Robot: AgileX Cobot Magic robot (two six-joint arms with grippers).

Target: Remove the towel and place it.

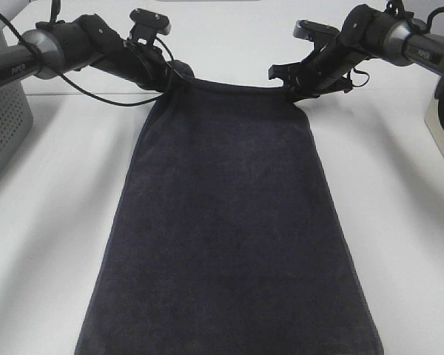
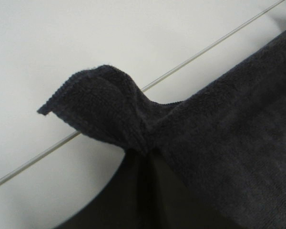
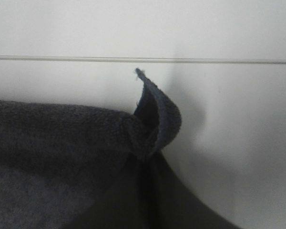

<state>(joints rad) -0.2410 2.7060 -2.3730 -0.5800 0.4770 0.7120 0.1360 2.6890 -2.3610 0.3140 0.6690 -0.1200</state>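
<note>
exterior high: mounted overhead, tilted down on the desk [image 1: 44, 244], wide enough for the towel [image 1: 229, 237] across its full width | left wrist: close-up of one towel corner [image 2: 95, 100] | right wrist: close-up of opposite corner [image 3: 157, 114] | overlap: towel's upper edge in exterior view, white desk behind

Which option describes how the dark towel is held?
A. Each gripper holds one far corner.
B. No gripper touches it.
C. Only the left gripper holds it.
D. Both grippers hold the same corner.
A: the left gripper and the right gripper each have jaws shut on a separate far corner of the towel, its edge stretched between them.
</note>
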